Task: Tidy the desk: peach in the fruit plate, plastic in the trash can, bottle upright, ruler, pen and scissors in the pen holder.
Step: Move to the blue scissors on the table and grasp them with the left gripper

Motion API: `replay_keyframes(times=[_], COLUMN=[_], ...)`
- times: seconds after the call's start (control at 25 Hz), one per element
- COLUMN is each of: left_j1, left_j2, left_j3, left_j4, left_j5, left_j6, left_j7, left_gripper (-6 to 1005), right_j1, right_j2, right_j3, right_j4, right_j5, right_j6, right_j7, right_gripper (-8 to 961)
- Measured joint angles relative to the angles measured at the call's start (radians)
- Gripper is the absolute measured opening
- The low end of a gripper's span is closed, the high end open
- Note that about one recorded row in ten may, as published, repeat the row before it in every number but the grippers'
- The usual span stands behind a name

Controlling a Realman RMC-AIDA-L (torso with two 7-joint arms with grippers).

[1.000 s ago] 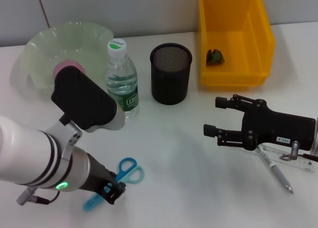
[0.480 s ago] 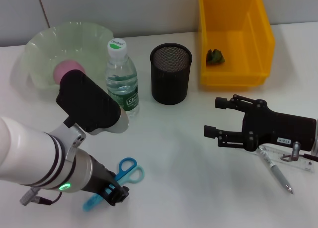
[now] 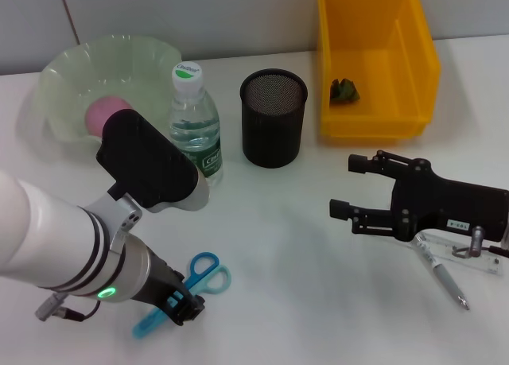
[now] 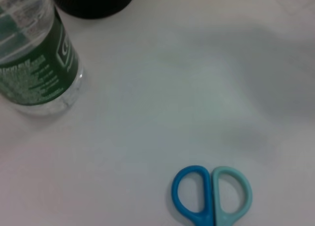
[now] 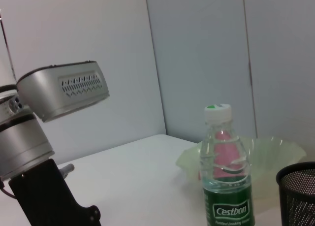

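The left gripper [image 3: 184,305] sits low over the scissors [image 3: 184,291] lying flat near the table's front, its jaw state unreadable, and a shallow pinch could skid them away.

My left arm [image 3: 56,238] is white, black-banded, with a green lamp; both tools — left tool [image 3: 179,305], right tool [image 3: 354,192] — are black.

Lab: white table [image 3: 286,246], grey partitions [image 5: 197,53]
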Motion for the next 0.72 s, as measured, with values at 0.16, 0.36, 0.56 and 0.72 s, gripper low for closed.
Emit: replay_keyframes(times=[0.16, 0.36, 0.56, 0.72], left_j1=[-0.008, -0.017, -0.025, -0.029], left_j2=[0.0, 0.0, 0.0, 0.0], left_j3=[-0.002, -0.003, -0.004, -0.005], left_j4=[-0.017, -0.031, -0.045, -0.045], left_j5=[0.0, 0.0, -0.006, -0.007], left_j6=[-0.004, -0.007, -0.008, -0.008], left_j7=[0.002, 0.002, 0.004, 0.005], left_gripper=[397, 388, 380, 374], right_j1=[0.002, 0.007, 0.009, 0.01], right_j2=[0.0, -0.003, -0.003, -0.003], right_j3=[0.001, 0.001, 0.001, 0.001], right_j4=[0.001, 0.002, 0.003, 0.003], right_j5=[0.0, 0.0, 0.0, 0.0], right_j6=[0.0, 0.001, 0.003, 0.005], right_j7=[0.0, 0.0, 0.0, -0.001], right_gripper=[842, 842, 843, 843])
